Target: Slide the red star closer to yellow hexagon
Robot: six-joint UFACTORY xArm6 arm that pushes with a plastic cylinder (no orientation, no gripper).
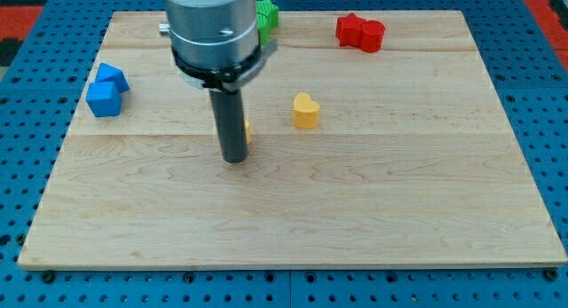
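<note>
My tip [234,159] rests on the table [355,219], touching or just beside a yellow block [248,130] that the rod mostly hides; I judge this is the yellow hexagon. There is no claw here, so no opening or closing can be told. The red star [351,27] lies far up and right of my tip, beside a red cylinder-like block [372,35]. The push seems not yet begun: next, the tip must go around behind the star and slide it down-left.

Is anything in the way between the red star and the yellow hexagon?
No. The yellow heart block lies to the lower right of the line from the red star to the yellow hexagon, which peeks out beside my tip. The star can slide straight past it.
</note>
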